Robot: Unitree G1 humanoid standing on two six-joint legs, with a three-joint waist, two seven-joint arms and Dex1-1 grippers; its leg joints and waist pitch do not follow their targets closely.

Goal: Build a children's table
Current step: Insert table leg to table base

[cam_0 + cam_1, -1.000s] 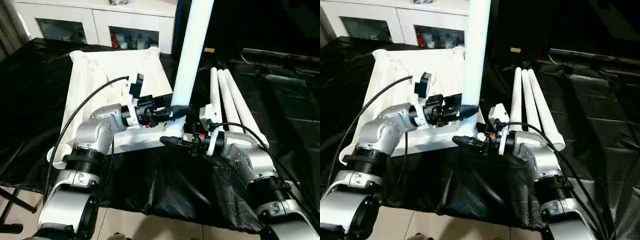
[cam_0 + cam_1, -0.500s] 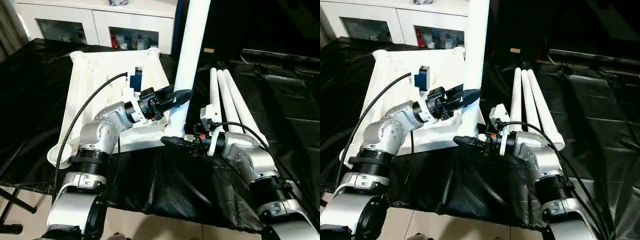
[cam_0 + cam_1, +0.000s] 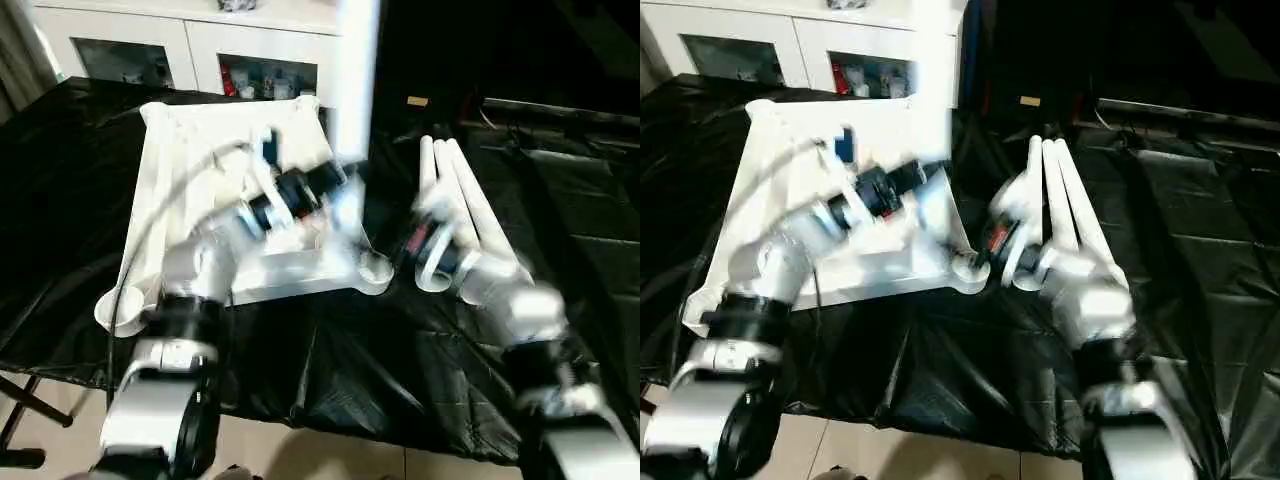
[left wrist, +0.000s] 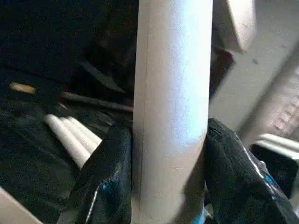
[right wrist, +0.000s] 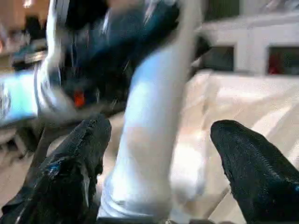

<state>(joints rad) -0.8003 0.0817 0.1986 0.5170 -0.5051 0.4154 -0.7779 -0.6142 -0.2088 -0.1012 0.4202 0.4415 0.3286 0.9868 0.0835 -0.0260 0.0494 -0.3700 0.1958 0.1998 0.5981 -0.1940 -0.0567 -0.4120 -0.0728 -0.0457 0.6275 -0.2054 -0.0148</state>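
A: Left gripper is clamped on the long white round tube leg, one black finger on each side of it, leg standing roughly upright. Right gripper has its jaws spread wide, with that leg between them but neither finger touching it.

B: Where's the leg relative to the white plastic rectangular tabletop with the raised rim?

A: Over the tabletop's near right corner. The rounded corner socket there looks uncovered, with the leg's lower end just beside it. Heavy blur, so I can't tell if the foot is touching it.

B: So not seated.

A: My read: no. To do it well, keep the left grip firm, get the tube plumb over the socket, then press straight down. The right gripper should close low on the tube to steady it. A tilted entry will likely jam or shove the tabletop across the black sheet.

B: Arm poses?

A: Both silver forearms reach in toward that corner, left from over the tabletop, right from the side away from it. The three spare white tube legs lie together beside the tabletop, just beyond the right gripper.
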